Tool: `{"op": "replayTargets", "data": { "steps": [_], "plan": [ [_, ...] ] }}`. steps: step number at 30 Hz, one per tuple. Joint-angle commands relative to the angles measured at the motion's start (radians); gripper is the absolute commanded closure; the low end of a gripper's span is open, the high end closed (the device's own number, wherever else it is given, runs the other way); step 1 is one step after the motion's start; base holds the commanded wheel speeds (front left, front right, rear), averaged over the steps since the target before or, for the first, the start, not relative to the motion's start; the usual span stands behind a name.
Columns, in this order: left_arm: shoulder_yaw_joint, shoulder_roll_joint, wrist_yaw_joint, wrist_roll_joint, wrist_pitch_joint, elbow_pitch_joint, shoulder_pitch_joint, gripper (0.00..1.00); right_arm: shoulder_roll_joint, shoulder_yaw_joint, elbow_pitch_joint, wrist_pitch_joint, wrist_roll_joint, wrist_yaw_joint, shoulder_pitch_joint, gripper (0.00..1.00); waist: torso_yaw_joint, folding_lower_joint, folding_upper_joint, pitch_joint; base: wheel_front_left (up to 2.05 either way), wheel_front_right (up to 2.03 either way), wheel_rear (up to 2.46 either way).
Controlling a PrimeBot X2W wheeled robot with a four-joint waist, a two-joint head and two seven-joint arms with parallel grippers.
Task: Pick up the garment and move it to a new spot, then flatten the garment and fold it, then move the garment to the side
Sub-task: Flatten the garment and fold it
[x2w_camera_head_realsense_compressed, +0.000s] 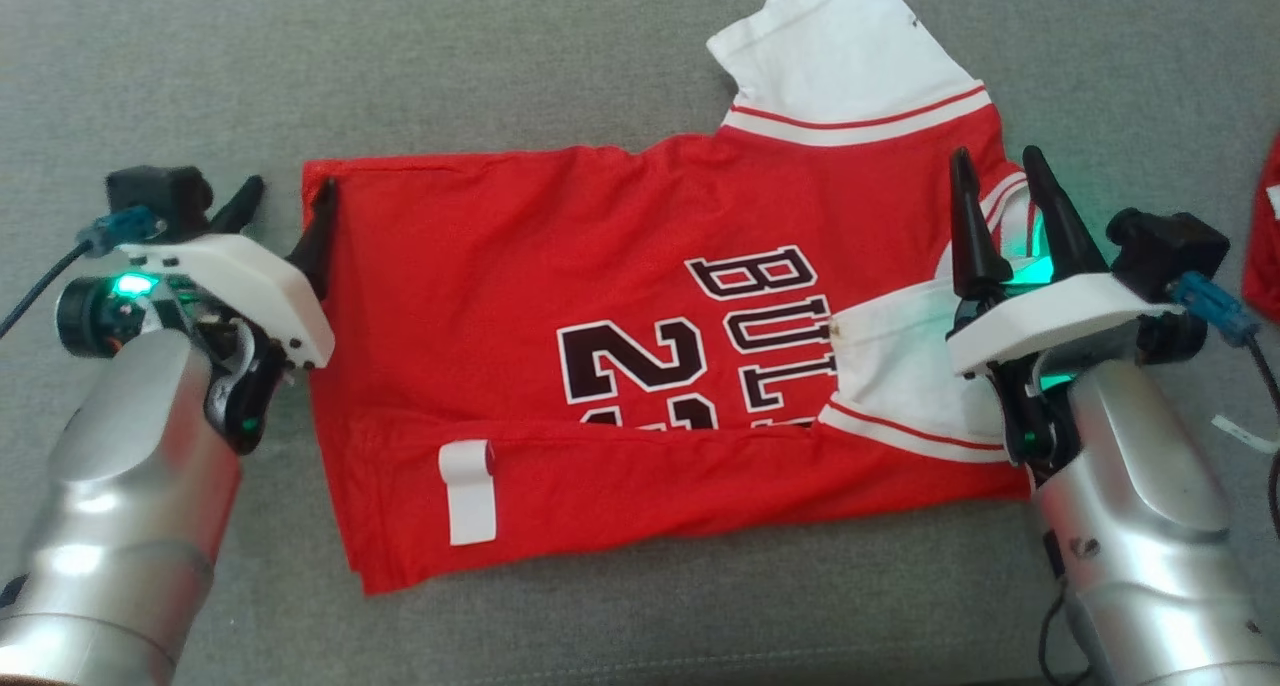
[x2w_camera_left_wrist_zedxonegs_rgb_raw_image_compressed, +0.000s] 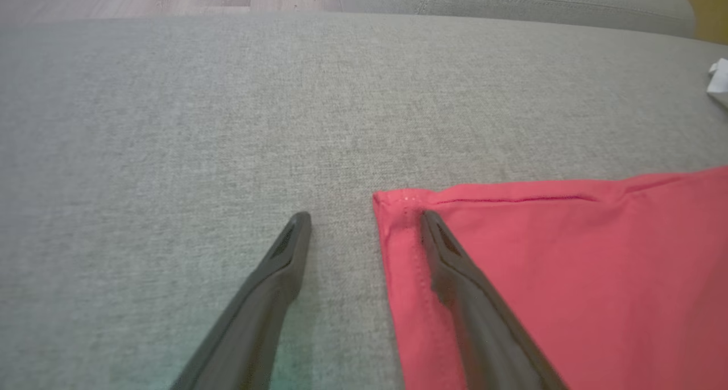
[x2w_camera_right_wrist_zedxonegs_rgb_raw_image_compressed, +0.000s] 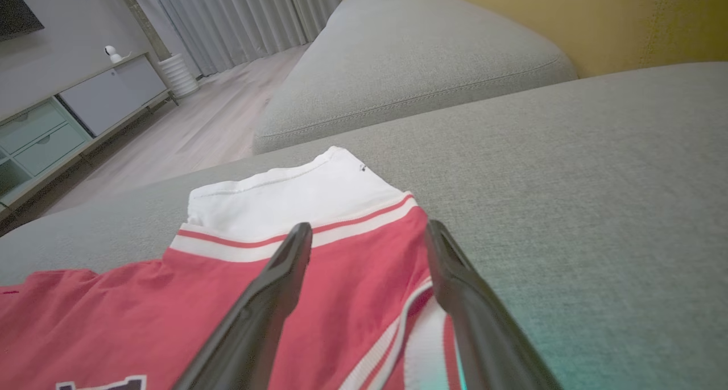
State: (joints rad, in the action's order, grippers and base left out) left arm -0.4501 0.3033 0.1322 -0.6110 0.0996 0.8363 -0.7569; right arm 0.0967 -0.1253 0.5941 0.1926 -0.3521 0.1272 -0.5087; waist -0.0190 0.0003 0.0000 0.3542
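The red jersey (x2w_camera_head_realsense_compressed: 560,266) lies partly folded across the middle of the frame on the grey cushion (x2w_camera_head_realsense_compressed: 500,56). My left gripper (x2w_camera_head_realsense_compressed: 290,188) stands wide open at its left edge, gripping nothing; my right gripper (x2w_camera_head_realsense_compressed: 997,158) gapes empty over its right shoulder

Support: grey woven cushion (x2w_camera_head_realsense_compressed: 600,56), spanning my whole head view. Lying directly on it, centre frame: red jersey (x2w_camera_head_realsense_compressed: 480,266), spread flat, its lower edge folded up over the black lettering. One white sleeve (x2w_camera_head_realsense_compressed: 850,56) reaches to the top, right of centre. Right edge, mid-height: part of another red cloth (x2w_camera_head_realsense_compressed: 1266,236), cut off by the frame. Below that, a small white strip (x2w_camera_head_realsense_compressed: 1243,433) on the cushion.
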Motion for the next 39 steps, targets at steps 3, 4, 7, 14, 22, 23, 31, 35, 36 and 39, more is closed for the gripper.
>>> {"op": "replayTargets", "data": {
  "steps": [3, 4, 7, 14, 22, 23, 31, 35, 36, 39],
  "plan": [
    [-0.022, 0.050, -0.002, -0.036, -0.016, -0.009, -0.054, 0.00, 0.000, -0.031, -0.017, 0.011, -0.019, 0.003, -0.044, 0.00, -0.008, -0.0003, 0.0000, 0.019, 0.00, 0.00, 0.00],
    [-0.037, 0.049, -0.002, -0.049, -0.015, -0.009, -0.056, 0.00, 0.005, -0.032, -0.015, 0.009, -0.024, 0.003, -0.051, 0.00, -0.007, -0.0003, 0.0000, 0.021, 0.00, 0.00, 0.00],
    [-0.083, 0.050, -0.002, -0.093, -0.009, -0.020, -0.063, 0.00, 0.031, -0.036, -0.014, 0.001, -0.027, 0.003, -0.080, 0.00, -0.001, -0.0003, 0.0000, 0.029, 0.00, 0.00, 0.00],
    [-0.169, 0.069, -0.002, -0.135, -0.048, -0.018, -0.090, 1.00, 0.076, -0.055, 0.003, -0.047, -0.025, 0.003, -0.166, 0.00, 0.022, -0.0003, 0.0000, 0.038, 0.00, 0.00, 0.00],
    [-0.235, 0.032, -0.002, -0.140, -0.182, -0.013, -0.156, 1.00, 0.169, -0.069, 0.144, -0.205, 0.019, 0.003, -0.324, 0.00, 0.110, -0.0003, 0.0000, 0.063, 0.00, 0.00, 0.00],
    [-0.245, 0.023, -0.002, -0.142, -0.194, -0.013, -0.163, 1.00, 0.183, -0.073, 0.166, -0.229, 0.030, 0.003, -0.344, 0.00, 0.124, -0.0003, 0.0000, 0.067, 0.00, 0.00, 0.00],
    [-0.349, -0.052, -0.002, -0.163, -0.253, -0.001, -0.220, 1.00, 0.243, -0.120, 0.288, -0.334, 0.070, 0.003, -0.487, 0.00, 0.234, -0.0003, 0.0000, 0.101, 0.00, 0.00, 0.00],
    [-0.399, -0.077, -0.002, -0.184, -0.271, 0.005, -0.237, 1.00, 0.247, -0.131, 0.351, -0.368, 0.083, 0.003, -0.542, 0.00, 0.261, -0.0003, 0.0000, 0.113, 0.00, 0.00, 0.00],
    [-0.410, -0.082, -0.002, -0.190, -0.275, 0.007, -0.241, 1.00, 0.245, -0.129, 0.367, -0.373, 0.084, 0.003, -0.552, 0.00, 0.265, -0.0003, 0.0000, 0.116, 0.00, 0.00, 0.00],
    [-0.437, -0.095, -0.002, -0.209, -0.288, 0.016, -0.251, 1.00, 0.243, -0.133, 0.421, -0.393, 0.106, 0.003, -0.569, 0.00, 0.271, -0.0003, 0.0000, 0.118, 0.00, 0.00, 0.00]
  ]
}}
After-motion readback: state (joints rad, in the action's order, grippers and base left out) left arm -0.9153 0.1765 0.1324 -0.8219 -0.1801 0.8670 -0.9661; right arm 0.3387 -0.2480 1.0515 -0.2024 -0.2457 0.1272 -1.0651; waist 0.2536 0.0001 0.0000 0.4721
